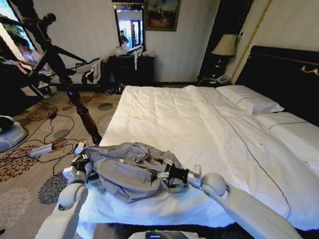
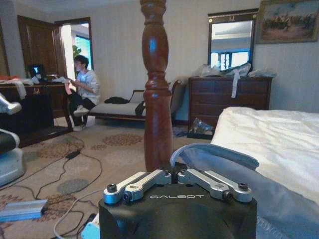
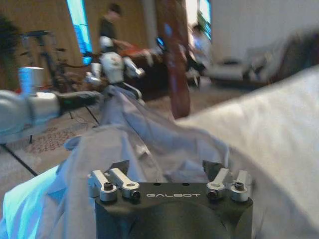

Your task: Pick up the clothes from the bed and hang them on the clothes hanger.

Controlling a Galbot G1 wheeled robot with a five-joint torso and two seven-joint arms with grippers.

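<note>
The grey-blue clothes [image 1: 127, 172] lie bunched on the front left corner of the bed [image 1: 199, 129]. My left gripper [image 1: 82, 160] is at the bundle's left edge, by the bed's side. In the left wrist view it [image 2: 174, 167] is shut on a hem of the clothes [image 2: 234, 174]. My right gripper [image 1: 162, 174] is at the bundle's right side. In the right wrist view it [image 3: 164, 169] is open, with folds of the clothes [image 3: 124, 144] between its jaws. The clothes hanger [image 1: 79, 102], a dark turned-wood stand [image 2: 157, 99], rises from the carpet just left of the bed, beyond the left gripper.
Cables and a power strip [image 1: 40, 149] lie on the patterned carpet by the stand's foot. A dark dresser with a mirror [image 1: 132, 67] stands at the far wall. Pillows [image 1: 249, 102] and a black headboard [image 1: 284, 74] are at the right.
</note>
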